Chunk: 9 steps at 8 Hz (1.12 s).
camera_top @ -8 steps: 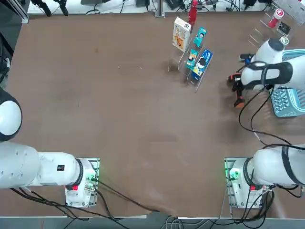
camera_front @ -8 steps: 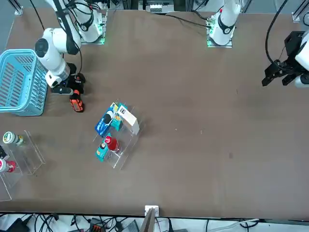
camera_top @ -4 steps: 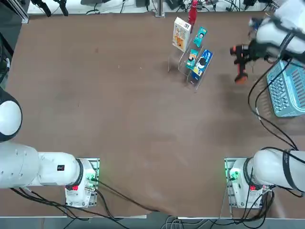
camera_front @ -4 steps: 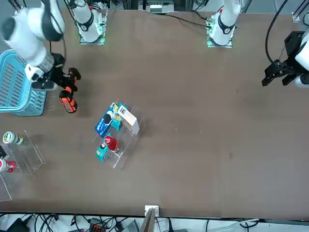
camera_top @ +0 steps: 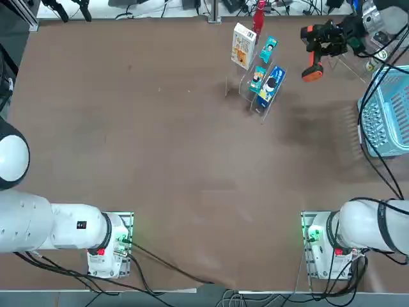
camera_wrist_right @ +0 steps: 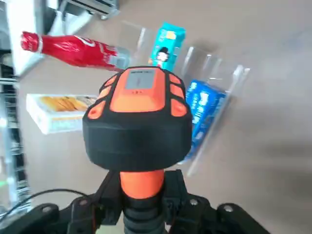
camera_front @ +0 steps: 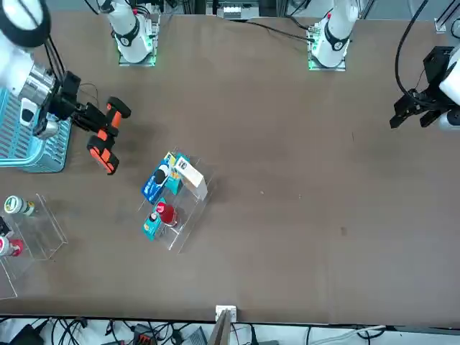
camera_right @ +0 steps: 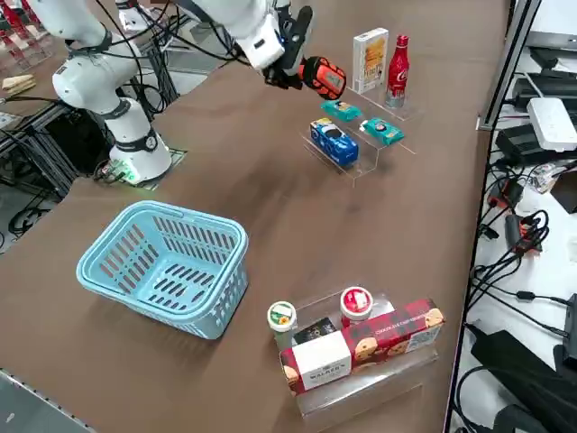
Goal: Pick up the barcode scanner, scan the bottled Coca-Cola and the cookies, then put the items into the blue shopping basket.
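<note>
My right gripper [camera_top: 333, 38] is shut on the handle of the barcode scanner [camera_top: 312, 50], a black body with orange trim, held in the air to the right of the rack. In the wrist view the scanner head [camera_wrist_right: 139, 122] faces the red bottled Coca-Cola [camera_wrist_right: 73, 48] and the white cookies box [camera_wrist_right: 58, 112]. Both stand upright at the far end of the rack: Coca-Cola [camera_right: 398, 59], cookies [camera_right: 370, 59]. The blue shopping basket [camera_right: 167, 266] sits on the table to the right, nothing showing inside it.
A clear acrylic rack [camera_top: 255, 89] also holds a blue packet [camera_top: 273, 83] and two small teal packets. Beyond the basket, a second clear stand [camera_right: 361, 361] carries a red tartan box and two small bottles. Cables hang from my arm over the basket.
My right arm has lifted the scanner off the table beside the basket and carried it toward the far edge, level with the rack's far end.
</note>
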Tool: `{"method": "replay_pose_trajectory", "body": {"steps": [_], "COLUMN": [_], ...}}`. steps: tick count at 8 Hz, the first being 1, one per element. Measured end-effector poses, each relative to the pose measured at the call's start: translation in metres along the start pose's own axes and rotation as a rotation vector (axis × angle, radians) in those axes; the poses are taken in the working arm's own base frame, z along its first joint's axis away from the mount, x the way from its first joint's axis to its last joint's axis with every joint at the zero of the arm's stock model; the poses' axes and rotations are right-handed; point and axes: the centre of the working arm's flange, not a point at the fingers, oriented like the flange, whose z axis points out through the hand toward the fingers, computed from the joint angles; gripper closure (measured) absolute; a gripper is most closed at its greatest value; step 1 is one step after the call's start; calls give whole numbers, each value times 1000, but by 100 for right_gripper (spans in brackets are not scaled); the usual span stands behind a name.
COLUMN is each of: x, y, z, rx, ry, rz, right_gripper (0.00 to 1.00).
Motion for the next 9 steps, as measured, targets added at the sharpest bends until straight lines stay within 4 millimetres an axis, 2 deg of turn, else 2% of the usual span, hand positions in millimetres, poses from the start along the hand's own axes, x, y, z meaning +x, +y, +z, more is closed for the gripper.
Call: {"method": "replay_pose_trajectory", "body": {"steps": [3, 5, 9], "x": [12, 13, -4], "y": [25, 46, 46], "z": [52, 90, 139], "rx": [206, 296, 424], "ry": [0, 8, 80], "rz": [22, 25, 67], "right_gripper": [57, 57, 57]}}
